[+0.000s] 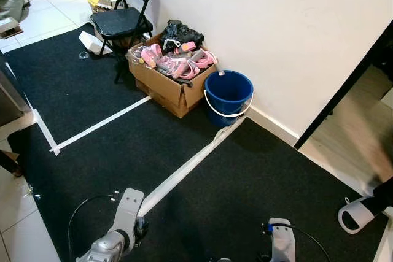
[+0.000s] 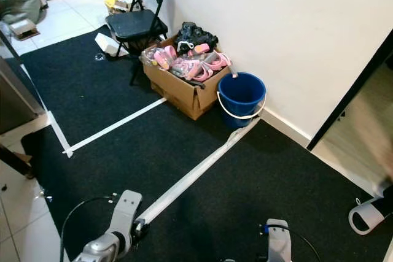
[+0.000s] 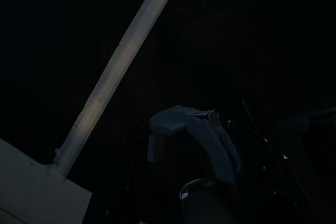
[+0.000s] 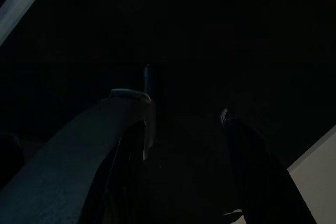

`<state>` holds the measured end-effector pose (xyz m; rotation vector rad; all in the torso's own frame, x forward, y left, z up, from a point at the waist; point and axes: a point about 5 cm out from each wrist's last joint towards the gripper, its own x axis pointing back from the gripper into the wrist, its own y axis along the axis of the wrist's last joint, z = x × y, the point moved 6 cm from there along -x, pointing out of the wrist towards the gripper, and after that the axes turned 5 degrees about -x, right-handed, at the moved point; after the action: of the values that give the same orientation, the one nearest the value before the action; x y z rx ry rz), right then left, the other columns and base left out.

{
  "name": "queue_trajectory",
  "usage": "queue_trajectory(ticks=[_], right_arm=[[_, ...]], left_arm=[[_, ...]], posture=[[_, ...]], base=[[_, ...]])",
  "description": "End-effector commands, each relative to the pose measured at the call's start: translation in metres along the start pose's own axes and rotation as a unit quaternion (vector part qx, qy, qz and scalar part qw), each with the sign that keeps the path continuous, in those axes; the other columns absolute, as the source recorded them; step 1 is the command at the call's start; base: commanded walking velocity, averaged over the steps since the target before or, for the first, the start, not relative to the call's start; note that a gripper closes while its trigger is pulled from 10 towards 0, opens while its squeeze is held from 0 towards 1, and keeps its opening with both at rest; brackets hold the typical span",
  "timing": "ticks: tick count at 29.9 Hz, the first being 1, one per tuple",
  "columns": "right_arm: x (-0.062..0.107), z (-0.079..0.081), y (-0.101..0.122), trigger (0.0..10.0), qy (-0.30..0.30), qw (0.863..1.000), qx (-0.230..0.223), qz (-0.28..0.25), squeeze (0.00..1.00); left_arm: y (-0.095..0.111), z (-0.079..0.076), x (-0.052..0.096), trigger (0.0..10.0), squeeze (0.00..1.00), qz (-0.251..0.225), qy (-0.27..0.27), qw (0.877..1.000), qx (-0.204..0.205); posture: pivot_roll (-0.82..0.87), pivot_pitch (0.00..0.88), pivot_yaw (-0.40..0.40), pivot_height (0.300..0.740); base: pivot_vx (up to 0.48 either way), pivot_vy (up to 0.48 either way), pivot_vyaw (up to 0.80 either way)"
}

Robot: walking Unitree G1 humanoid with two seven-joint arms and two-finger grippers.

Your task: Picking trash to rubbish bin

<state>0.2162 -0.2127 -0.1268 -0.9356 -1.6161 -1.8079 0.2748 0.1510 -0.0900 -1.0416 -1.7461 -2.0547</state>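
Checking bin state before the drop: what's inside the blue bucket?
The blue bucket by the wall shows a bare blue inner wall and a grey stick-like handle at its rim. Its bottom is hidden by the near wall.

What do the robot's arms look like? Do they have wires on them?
Yes! Both are silver metal. The left arm has a flat, rounded silver plate with small holes, and a thin black cable loops out from its side. The right arm is a chunkier silver block with a small blue connector and its own black cable curving away.
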Motion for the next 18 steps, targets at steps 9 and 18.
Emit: queue_trajectory(ticks=[9,18], right_arm=[[0.0004,0.0037,-0.0040,10.0,0.006,1.000,0.010,0.003,0.00],[0.0006,0.0040,-0.0051,10.0,0.008,1.000,0.016,0.004,0.00]], left_arm=[[-0.0013,-0.0087,0.0003,10.0,0.00,-0.008,-0.017,1.000,0.006],[-0.0026,-0.0101,0.0009,10.0,0.00,-0.008,-0.022,1.000,0.006]], posture=[[0.04,0.113,0.019,0.740],[0.04,0.105,0.018,0.740]], base=[[0.377,0.000,0.00],[0.391,0.000,0.00]])
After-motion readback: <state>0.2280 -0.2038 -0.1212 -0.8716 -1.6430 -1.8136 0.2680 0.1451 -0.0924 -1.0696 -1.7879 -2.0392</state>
